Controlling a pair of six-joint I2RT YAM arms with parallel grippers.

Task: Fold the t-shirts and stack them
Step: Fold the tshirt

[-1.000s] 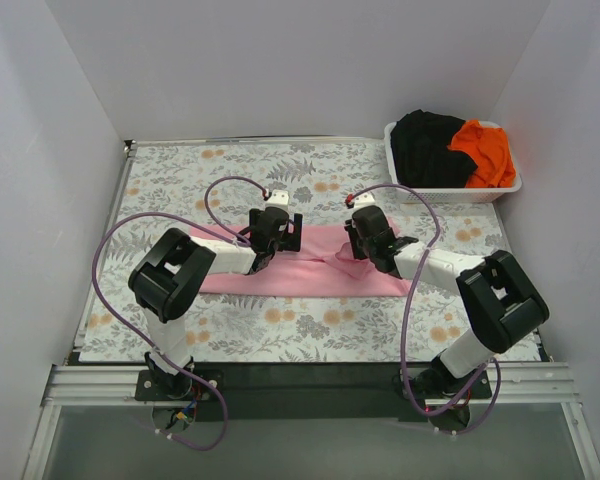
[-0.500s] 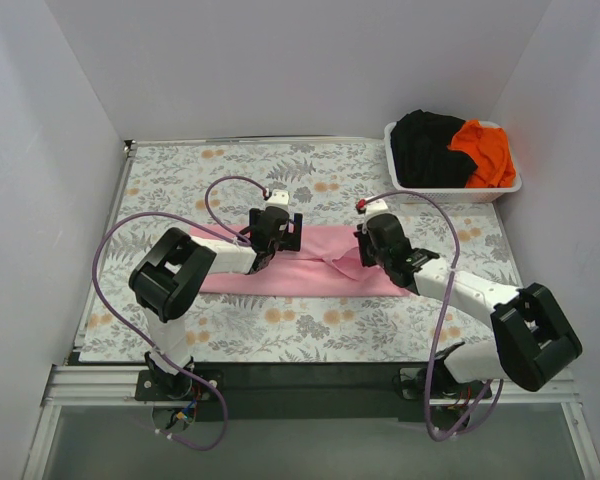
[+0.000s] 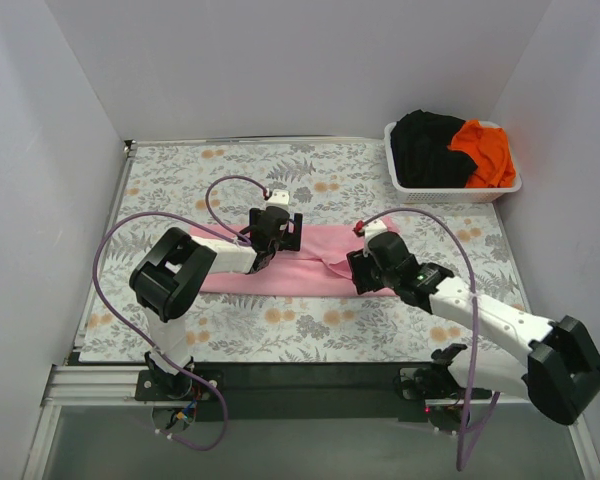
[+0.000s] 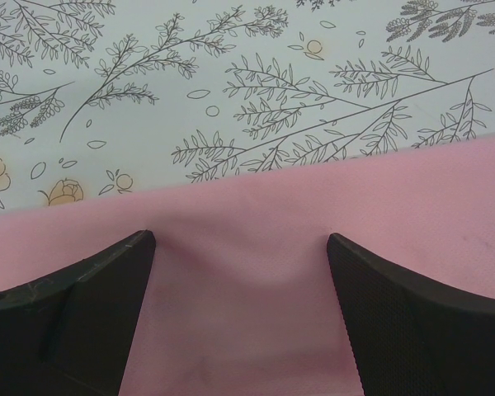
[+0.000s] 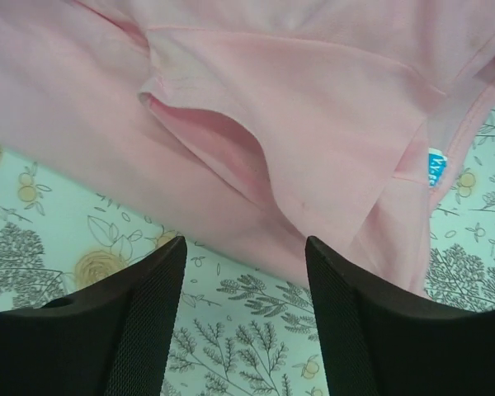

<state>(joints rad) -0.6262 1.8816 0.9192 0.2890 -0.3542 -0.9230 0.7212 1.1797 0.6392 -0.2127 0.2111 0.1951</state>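
The light pink t-shirt [image 3: 310, 262] lies folded into a long band across the middle of the floral cloth. My left gripper [image 3: 277, 232] is open and rests on its far edge; in the left wrist view [image 4: 241, 247] pink cloth lies flat between the fingers. My right gripper [image 3: 372, 272] is open and empty at the band's near right edge; the right wrist view [image 5: 243, 252] shows it over the shirt's hem, with the sleeve fold [image 5: 231, 140] just beyond. The black t-shirt [image 3: 428, 148] and the bright orange t-shirt [image 3: 485, 148] lie in the white basket [image 3: 458, 192].
The floral tablecloth [image 3: 180, 180] covers the table. The basket stands at the far right corner. White walls close in the left, back and right sides. Purple cables loop over both arms.
My right gripper has pulled back toward the near edge of the pink shirt, from its middle right. The left gripper has stayed in place.
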